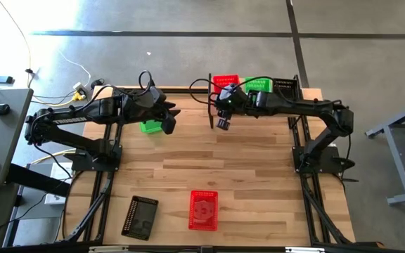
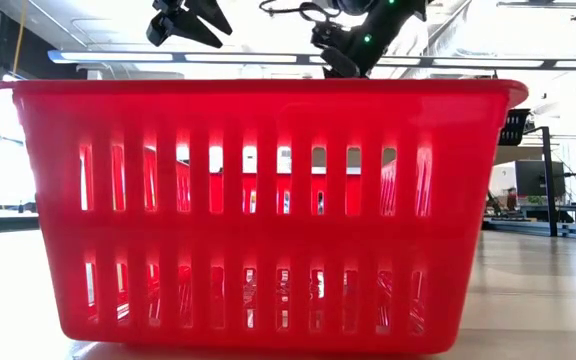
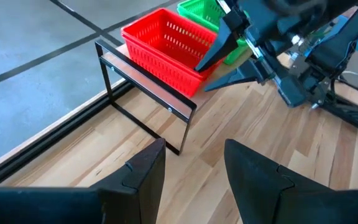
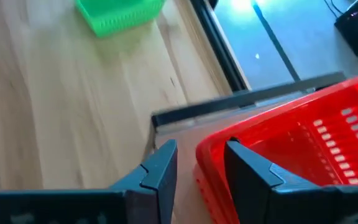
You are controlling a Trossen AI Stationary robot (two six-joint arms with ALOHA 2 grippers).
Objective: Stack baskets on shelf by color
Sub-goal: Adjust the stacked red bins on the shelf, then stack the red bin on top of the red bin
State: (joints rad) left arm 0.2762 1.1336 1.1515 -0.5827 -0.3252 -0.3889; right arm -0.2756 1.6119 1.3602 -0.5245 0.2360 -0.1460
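I have the shelf (image 1: 255, 95) at the far edge of the table (image 1: 259, 176), toward the right side. On it, in the high view, I count a red basket (image 1: 225, 81), a green basket (image 1: 259, 85) beside it and a black basket (image 1: 285, 86) at the right end; whether any of these is a stack of more than 1, I cannot tell.

My right gripper (image 1: 222, 124) hangs just off the shelf's left end, near the red basket. From its wrist camera the jaws of that gripper (image 4: 197, 163) stand apart with nothing between them, hovering over the shelf's edge and the rim of the red basket (image 4: 303, 143).

My left gripper (image 1: 168, 126) sits over the far left part of the table, right beside a loose green basket (image 1: 148, 126). Its wrist camera shows the jaws of this gripper (image 3: 191, 168) parted and empty, looking toward the shelf (image 3: 148, 81) and the right gripper (image 3: 225, 56).

At the near edge of the table lie 2 more: a second red basket (image 1: 203, 209) upright near the middle, and a second black basket (image 1: 140, 216) to its left. That near red basket (image 2: 258, 210) fills the low view.
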